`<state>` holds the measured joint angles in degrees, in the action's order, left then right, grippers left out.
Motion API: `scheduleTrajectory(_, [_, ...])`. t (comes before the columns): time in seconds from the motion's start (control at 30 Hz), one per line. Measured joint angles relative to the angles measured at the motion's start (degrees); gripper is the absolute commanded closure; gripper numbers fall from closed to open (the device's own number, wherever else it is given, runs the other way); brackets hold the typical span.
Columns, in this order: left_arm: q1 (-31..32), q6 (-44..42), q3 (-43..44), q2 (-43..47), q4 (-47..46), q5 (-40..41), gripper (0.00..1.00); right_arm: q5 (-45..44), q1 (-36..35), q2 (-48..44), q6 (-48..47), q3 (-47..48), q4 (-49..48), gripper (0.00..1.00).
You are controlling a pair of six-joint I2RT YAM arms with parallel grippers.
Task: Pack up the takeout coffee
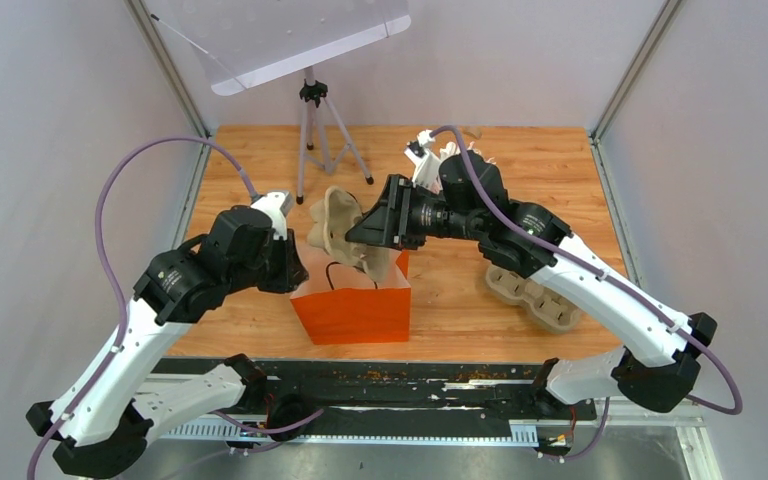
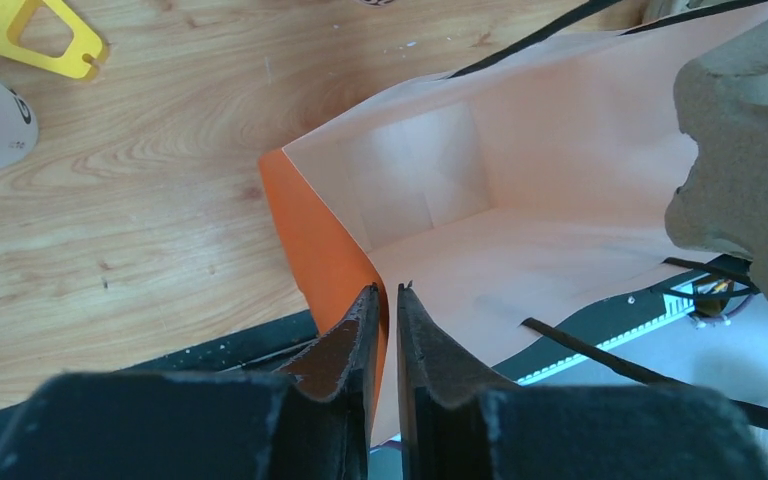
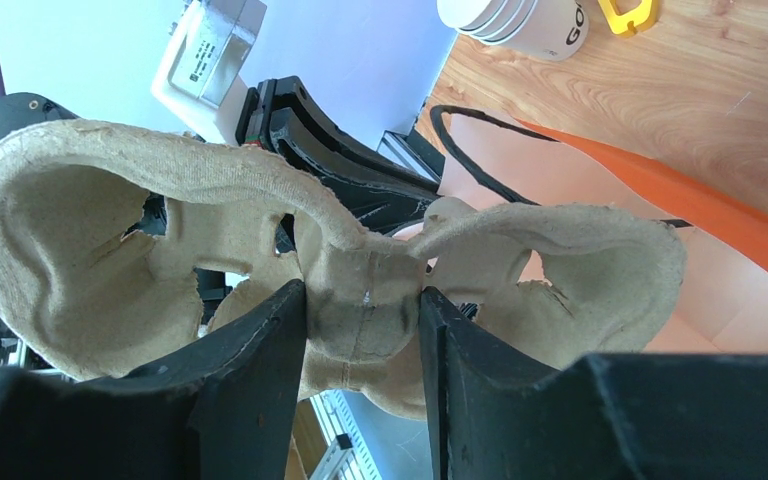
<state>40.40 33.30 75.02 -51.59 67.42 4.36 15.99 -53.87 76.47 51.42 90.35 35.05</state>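
2 pincers share the work over an orange paper bag (image 2: 560,130) that stands open on the wooden table (image 1: 570,170): the left gripper (image 2: 387,292) has its fingers drawn together on the left side wall of the bag, pinching the paper at the rim, while the right gripper (image 3: 363,290) is clamped across the narrow waist of a brown pulp cup tray (image 3: 70,250) and holds it on edge just above the bag's mouth. None of the coffee is in the bag, whose floor shows bare in the left wrist view. The white cups (image 3: 520,22) sit on the table left of the bag, under the left arm, and no lid can be made out on them from here. 1 more tray (image 1: 535,295) lies on the table under the right arm. By my reading the tray is about to go in first, so the packing is at an early stage. The main risk is the fit: the tray looks about as wide as the opening, so a lobe could catch the rim and crumple the wall, or drag the paper out of the left pinch, which bites only a thin strip of it. A tray let go while tilted could wedge on its side, leaving no level seat for cups, and a hard push down could tip the light bag over
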Motion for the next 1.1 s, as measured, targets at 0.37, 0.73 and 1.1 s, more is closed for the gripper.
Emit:
scheduleTrajectory(0.37, [0.00, -0.72, -2.82, 2.36, -2.16, -1.38, 0.81, -9.68, 0.00, -7.28, 0.00, -5.84, -3.39, 0.54])
scheduleTrajectory(0.73, [0.00, -0.83, -2.93, 2.82, -3.85, -2.40, 0.81, -14.25, 0.00, -7.23, 0.68, -6.73, -9.16, 0.54])
scheduleTrajectory(1.1, [0.00, 0.07, -2.99, 2.82, -4.61, -2.89, 0.81, -13.31, -2.54, -6.99, 5.16, -10.93, -10.49, 0.55])
